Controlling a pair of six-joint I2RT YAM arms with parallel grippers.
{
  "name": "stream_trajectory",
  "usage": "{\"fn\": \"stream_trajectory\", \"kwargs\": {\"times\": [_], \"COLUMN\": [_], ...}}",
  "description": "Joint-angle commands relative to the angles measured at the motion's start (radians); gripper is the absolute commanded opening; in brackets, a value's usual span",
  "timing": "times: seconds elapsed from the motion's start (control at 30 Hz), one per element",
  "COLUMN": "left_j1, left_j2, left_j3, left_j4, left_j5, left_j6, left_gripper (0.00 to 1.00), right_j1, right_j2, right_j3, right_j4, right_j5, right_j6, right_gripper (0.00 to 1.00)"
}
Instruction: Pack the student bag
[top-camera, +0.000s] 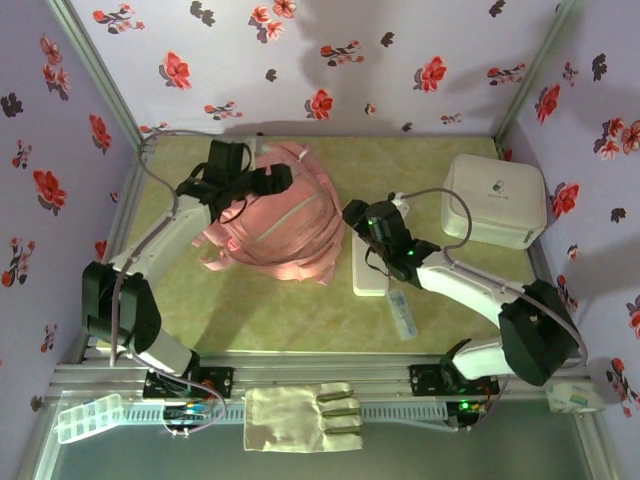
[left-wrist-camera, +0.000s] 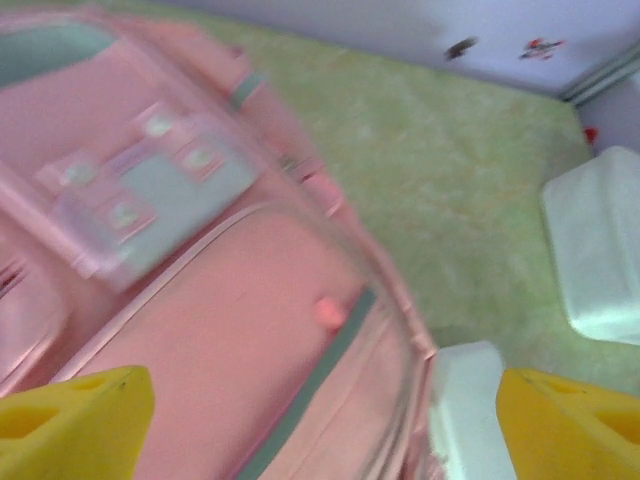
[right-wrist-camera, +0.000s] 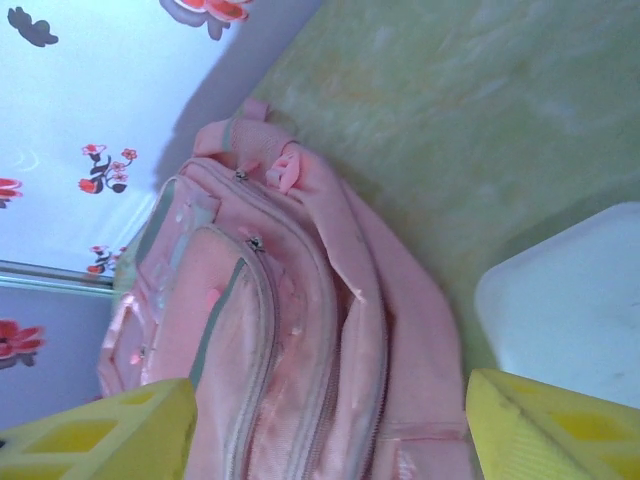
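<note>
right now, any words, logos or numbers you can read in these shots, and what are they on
Nothing here can be read as text.
white box: a small dark logo with a line of print under it, too small to read.
backpack: small badges on its pale green patch, too blurred to show any letters.
</note>
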Motion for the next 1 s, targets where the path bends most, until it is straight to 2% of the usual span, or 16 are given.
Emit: {"fn": "stream_trajectory", "kwargs": {"times": [0.0, 0.2, 0.3, 0.47, 0.57, 0.67, 0.83, 0.97], "left_j1": [0.090, 0.284, 0.365, 0.445, 0.462, 0.469, 0.475, 0.479], "left_j2": [-0.119, -0.243, -0.254, -0.208, -0.150, -0.080, 0.030, 0.086], "left_j3": [-0.137, -0.392, -0.483, -0.551, -0.548, -0.523, -0.479, -0.458], "left_j4": [0.056, 0.064, 0.083, 0.132, 0.174, 0.216, 0.256, 0.312], "left_j5": [0.012, 0.012, 0.013, 0.050, 0.098, 0.149, 0.156, 0.203], "left_j6": [-0.056, -0.144, -0.191, -0.210, -0.208, -0.199, -0.197, -0.200], "left_gripper": [0.90, 0.89, 0.80, 0.66, 0.61, 0.61, 0.60, 0.53], "right_j1": [0.021, 0.094, 0.111, 0.120, 0.120, 0.120, 0.119, 0.115], "right_j2": [-0.015, 0.094, 0.171, 0.264, 0.290, 0.306, 0.322, 0.343], "right_j3": [0.024, 0.106, 0.138, 0.169, 0.181, 0.184, 0.195, 0.206], "right_j4": [-0.115, -0.106, -0.087, -0.056, -0.059, -0.058, -0.064, -0.066], "right_j5": [0.023, -0.063, -0.109, -0.179, -0.192, -0.183, -0.172, -0.169], "right_j6": [-0.126, -0.174, -0.143, -0.120, -0.120, -0.127, -0.144, -0.152], "right_gripper": [0.73, 0.73, 0.73, 0.72, 0.72, 0.71, 0.71, 0.70]}}
